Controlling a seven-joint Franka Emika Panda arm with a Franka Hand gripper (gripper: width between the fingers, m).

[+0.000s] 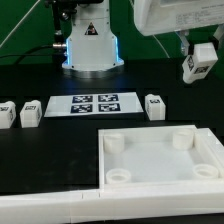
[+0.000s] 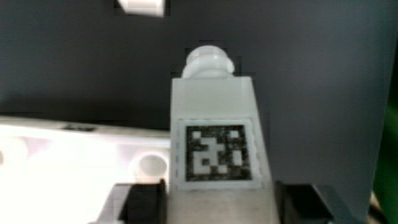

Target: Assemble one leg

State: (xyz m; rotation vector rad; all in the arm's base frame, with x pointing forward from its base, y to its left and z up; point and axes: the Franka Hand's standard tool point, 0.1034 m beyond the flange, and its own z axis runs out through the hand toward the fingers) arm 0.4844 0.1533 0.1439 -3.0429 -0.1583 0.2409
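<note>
My gripper (image 1: 199, 58) is shut on a leg (image 1: 198, 62), a small white cuboid block with a black-and-white tag, and holds it in the air at the exterior view's upper right, above and beyond the panel's far right corner. In the wrist view the held leg (image 2: 215, 125) fills the middle, tag toward the camera, its rounded peg end pointing away, with a black finger (image 2: 151, 205) on each side. The large white square panel (image 1: 160, 175) with round corner sockets lies at the front. Three more legs stand on the table: two at the left (image 1: 29, 113) (image 1: 5, 114) and one right of the marker board (image 1: 154, 106).
The marker board (image 1: 95, 104) lies flat on the black table behind the panel. The robot base (image 1: 92, 40) stands at the back. A white rail (image 1: 50, 205) runs along the front edge. In the wrist view, part of the panel (image 2: 71, 150) shows beneath the held leg.
</note>
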